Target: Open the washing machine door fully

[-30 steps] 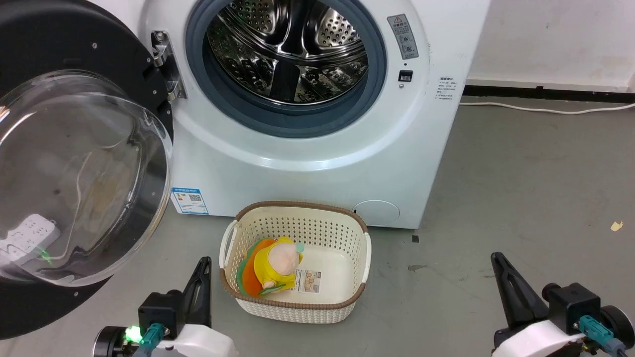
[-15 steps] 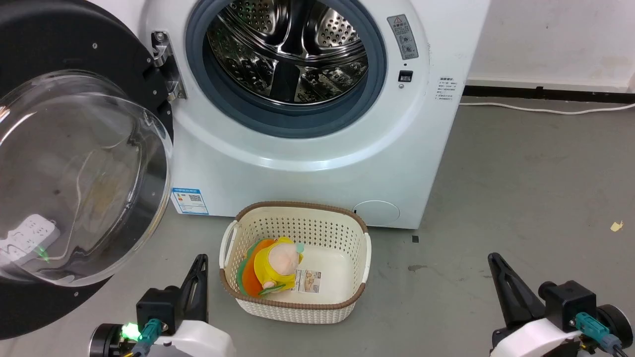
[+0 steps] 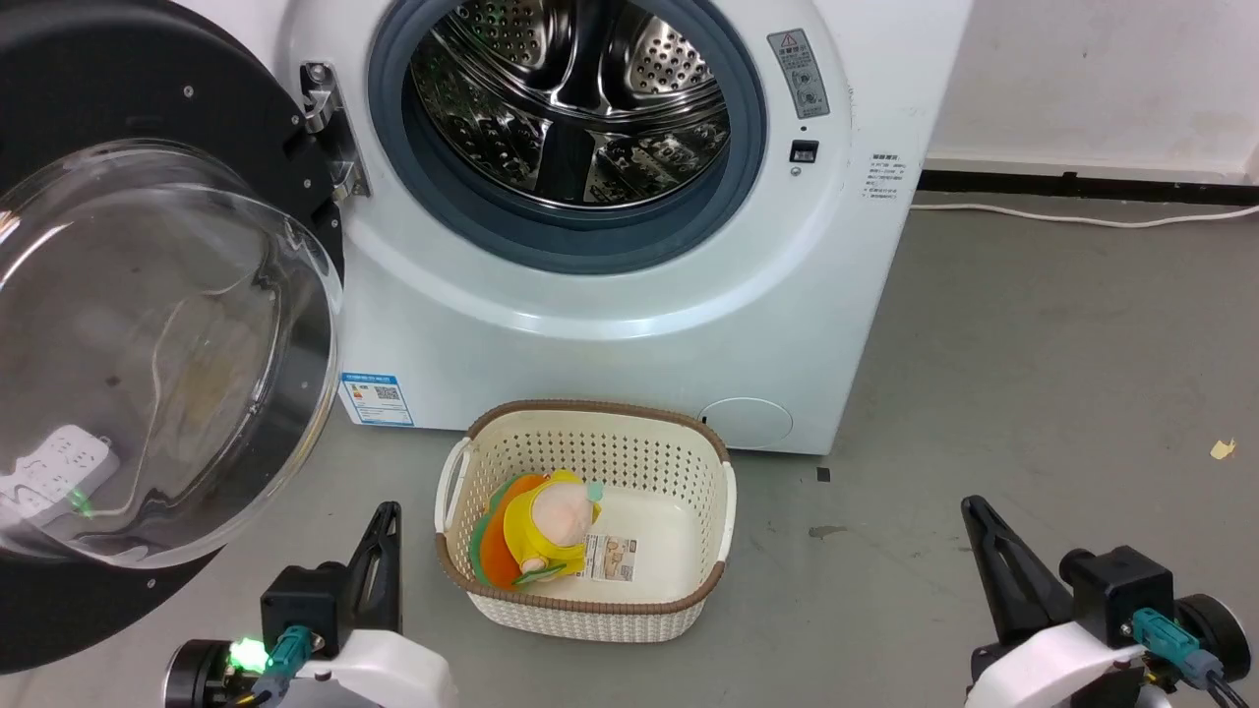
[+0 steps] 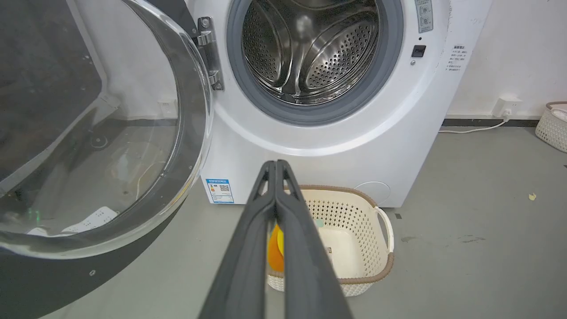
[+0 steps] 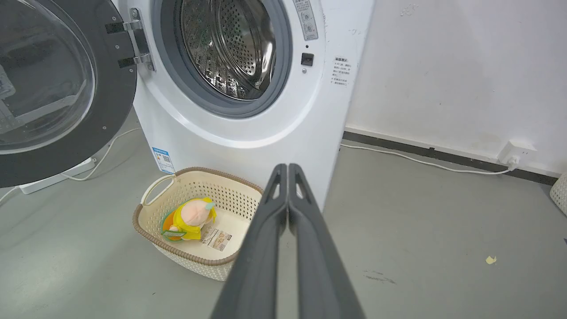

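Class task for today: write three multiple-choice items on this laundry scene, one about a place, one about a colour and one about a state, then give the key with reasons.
1. Where does the cream perforated plastic basket stand?
A) on a table
B) on the grey floor before the white washing machine
C) on top of the machine

2. What colour is the ring frame of the large round glass door?
A) black
B) red
C) white

3. The door is:
A) shut
B) removed
C) swung open on its hinge

Key: 1 B, the basket sits at the machine's foot; 2 A, the ring is glossy black; 3 C, it hangs at the left, leaving the steel drum exposed.
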